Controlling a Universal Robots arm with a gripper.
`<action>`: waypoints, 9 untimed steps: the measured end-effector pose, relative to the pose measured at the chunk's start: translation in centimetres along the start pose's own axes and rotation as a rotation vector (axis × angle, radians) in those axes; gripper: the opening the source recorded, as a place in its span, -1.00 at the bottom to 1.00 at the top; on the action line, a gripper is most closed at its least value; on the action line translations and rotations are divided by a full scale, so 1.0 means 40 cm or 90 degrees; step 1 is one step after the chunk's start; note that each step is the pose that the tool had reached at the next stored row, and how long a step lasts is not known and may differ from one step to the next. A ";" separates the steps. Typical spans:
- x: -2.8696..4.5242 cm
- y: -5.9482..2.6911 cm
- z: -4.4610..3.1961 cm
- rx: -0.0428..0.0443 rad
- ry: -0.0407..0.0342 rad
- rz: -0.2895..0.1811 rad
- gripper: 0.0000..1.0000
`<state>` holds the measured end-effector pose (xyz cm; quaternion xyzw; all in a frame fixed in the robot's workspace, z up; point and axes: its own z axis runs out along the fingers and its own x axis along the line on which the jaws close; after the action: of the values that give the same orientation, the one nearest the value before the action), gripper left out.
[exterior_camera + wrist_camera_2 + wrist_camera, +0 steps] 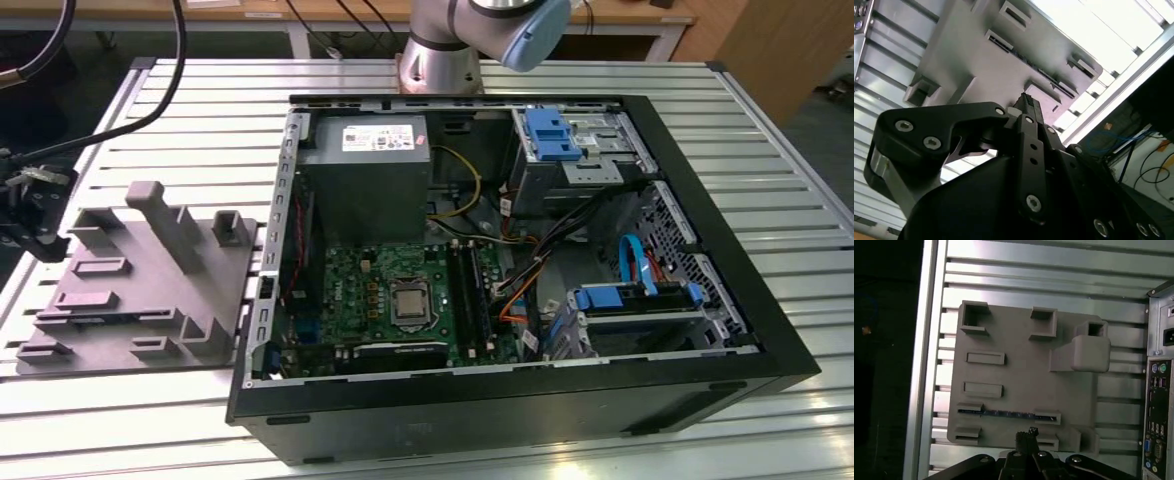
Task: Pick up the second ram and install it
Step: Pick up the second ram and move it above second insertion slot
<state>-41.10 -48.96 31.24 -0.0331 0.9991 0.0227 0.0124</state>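
1. the grey tray [1024,365] lies flat on the slatted table [1054,285], with the table's side rail [924,365] close along one edge. a strip of bare slats separates it from the computer case [534,400] on the other side.
2. the ram [1009,413] sits on its edge in a long slot of the tray, held between two end blocks. the slot is in the part of the tray away from the tall post [167,225].
3. the gripper [1026,434] hangs above the tray edge just beside the ram's slot, apart from the ram and touching nothing. its fingers [1020,437] are pressed together with nothing between them.
4. no upright stands over the ram slot itself; low blocks flank it, and the tall post stands well apart from it.
5. the exterior view looks into the open case, where the long black memory sockets [463,290] run beside the processor. cables and drive cages crowd the exterior view's right side of the case.
6. the first wrist view shows the case's back panel [1156,410] with its ports, seen from outside.
7. the second wrist view looks along the gripper's body to the fingertip, with the tray beyond it.
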 end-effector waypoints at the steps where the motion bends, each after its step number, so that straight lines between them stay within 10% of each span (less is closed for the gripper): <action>1: 0.000 0.000 0.000 -0.0003 0.0006 -0.011 -0.80; 9: 0.000 0.000 0.003 -0.0027 0.0047 -0.104 -0.80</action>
<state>-41.10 -48.96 31.14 -0.1145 0.9931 0.0237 0.0104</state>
